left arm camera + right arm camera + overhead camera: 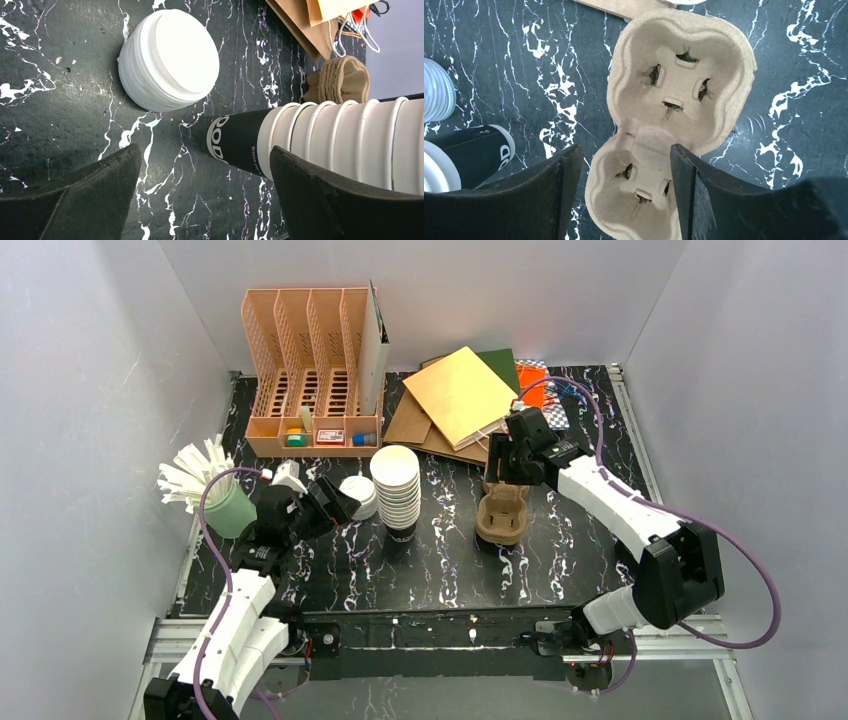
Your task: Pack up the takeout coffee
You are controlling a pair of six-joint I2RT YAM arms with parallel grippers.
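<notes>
Down at the lower left of the overhead view, the left hand (204,150) is hanging low over the black marbled tabletop (450,565). Its fingers are spread as wide as they go and are holding nothing. In its own camera, a pile of white lids (167,60) is sitting at the upper left. A cup stack (340,142) is stretching in from the right edge, its black bottom cup showing between the two fingertips. Overhead, lids and stack are standing just beside each other at the middle of the frame, right of that hand.

The right hand (625,147) is hovering at centre right of the overhead view, over a brown pulp carrier (681,70). Its fingers are standing partly apart on either side of the carrier's lower lobe; whether they are pressing it I cannot tell.

A green cup (232,512) bristling with white sticks (190,475) is standing at the left edge. A peach rack (305,370) is filling the upper left, and paper bags (455,400) are lying at the upper middle. Where the capped coffees are I cannot tell from these views.
</notes>
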